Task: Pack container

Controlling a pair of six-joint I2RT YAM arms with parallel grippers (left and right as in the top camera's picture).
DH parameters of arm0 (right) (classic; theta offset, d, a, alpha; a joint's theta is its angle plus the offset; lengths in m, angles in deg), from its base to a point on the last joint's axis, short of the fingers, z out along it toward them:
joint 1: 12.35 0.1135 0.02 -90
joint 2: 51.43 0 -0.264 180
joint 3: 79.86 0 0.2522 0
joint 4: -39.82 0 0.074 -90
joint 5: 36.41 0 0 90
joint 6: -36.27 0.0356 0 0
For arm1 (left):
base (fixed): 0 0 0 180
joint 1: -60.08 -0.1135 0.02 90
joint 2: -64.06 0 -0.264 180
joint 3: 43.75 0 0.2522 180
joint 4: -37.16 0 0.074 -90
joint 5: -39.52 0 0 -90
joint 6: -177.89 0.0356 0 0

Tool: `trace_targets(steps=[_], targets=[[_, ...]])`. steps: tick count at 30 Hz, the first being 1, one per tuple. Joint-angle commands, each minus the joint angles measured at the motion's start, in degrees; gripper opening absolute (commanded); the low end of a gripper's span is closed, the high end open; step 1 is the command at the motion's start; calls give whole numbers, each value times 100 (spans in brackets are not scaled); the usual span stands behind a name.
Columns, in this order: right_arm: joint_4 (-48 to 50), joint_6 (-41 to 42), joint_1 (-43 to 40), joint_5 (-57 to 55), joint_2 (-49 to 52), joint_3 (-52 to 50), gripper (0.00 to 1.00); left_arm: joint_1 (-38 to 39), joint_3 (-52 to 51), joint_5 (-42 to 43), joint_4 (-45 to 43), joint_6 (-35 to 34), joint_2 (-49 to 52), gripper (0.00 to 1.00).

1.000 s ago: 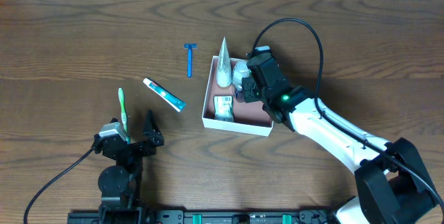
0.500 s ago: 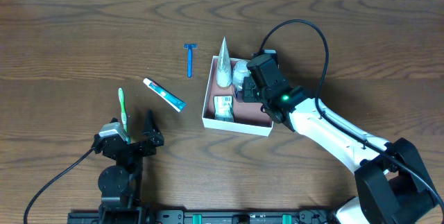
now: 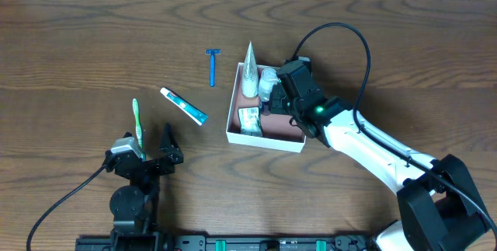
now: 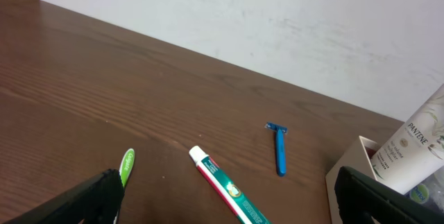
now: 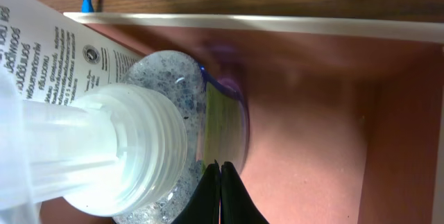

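Observation:
The container [image 3: 265, 141], a white-walled box with a pinkish inside [image 5: 312, 113], sits at table centre. It holds a white tube [image 3: 248, 71], a round clear jar [image 3: 268, 82] and a small green packet [image 3: 249, 119]. My right gripper [image 3: 276, 103] is inside the container. In the right wrist view its fingertips [image 5: 220, 165] are pressed together beside the jar [image 5: 166, 78] and the tube's cap [image 5: 118, 148]. My left gripper [image 3: 147, 156] is open and empty near the front left, and its fingers frame the left wrist view [image 4: 232, 217].
A blue razor [image 3: 212, 66] lies left of the container. A toothpaste tube [image 3: 184, 105] lies further left, and a green toothbrush [image 3: 137, 125] lies by my left gripper. All three show in the left wrist view: razor [image 4: 279, 148], toothpaste [image 4: 229, 193], toothbrush [image 4: 126, 165].
My right gripper has shifted slightly to the right inside the container. The left arm and the loose items have not moved.

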Motion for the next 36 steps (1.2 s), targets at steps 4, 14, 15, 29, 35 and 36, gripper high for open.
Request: trace_targets(steps=[4,14,15,29,35,36], targets=[[-79,-396,-55,181,26,-33,17,-20,-136,-42,184,55,-2,98],[-1261,-295,39,-308,-684,-28,15,-20,-136,-42,184,55,-2,98],[-1388,-282,39,-319,-754,-28,15,-20,-136,-42,184,55,-2,98],[-2153,-179,39,-321,-898,-28,13,-20,-136,-42,184,55,-2,98],[-2439,-179,22,-557,-898,-28,15,-20,-136,-42,184,55,-2,98],[-2496,-181,17,-603,-898,-28,15,-20,-136,-42,184,55,-2,98]])
